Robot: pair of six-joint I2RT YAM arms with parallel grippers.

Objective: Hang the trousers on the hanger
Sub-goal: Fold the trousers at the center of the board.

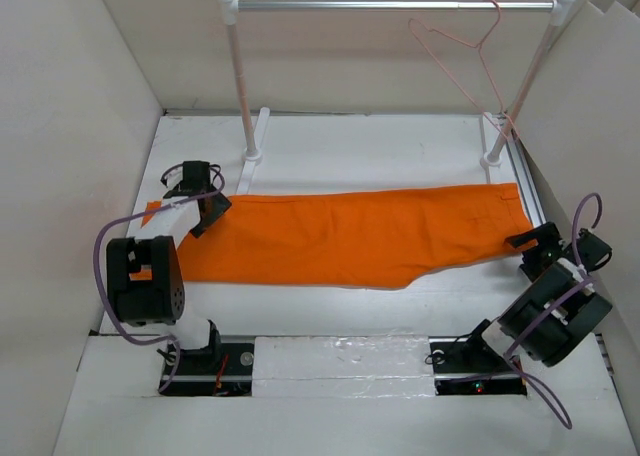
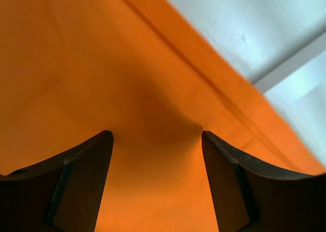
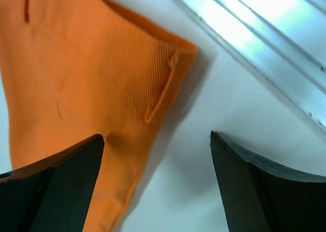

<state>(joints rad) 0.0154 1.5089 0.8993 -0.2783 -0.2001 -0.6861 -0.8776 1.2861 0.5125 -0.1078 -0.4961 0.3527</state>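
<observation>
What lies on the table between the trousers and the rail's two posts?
Nothing: the top external view shows only bare white table between the trousers and the posts.

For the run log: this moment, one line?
orange cloth trousers lying flat; pinkish-red wire hanger on rail; left gripper open over trousers; right gripper open at waistband

The white table [image 1: 350,166] carries the orange trousers [image 1: 350,238], spread flat across its middle from 9 to 3 o'clock. Two white posts [image 1: 243,86] stand toward 12.
</observation>
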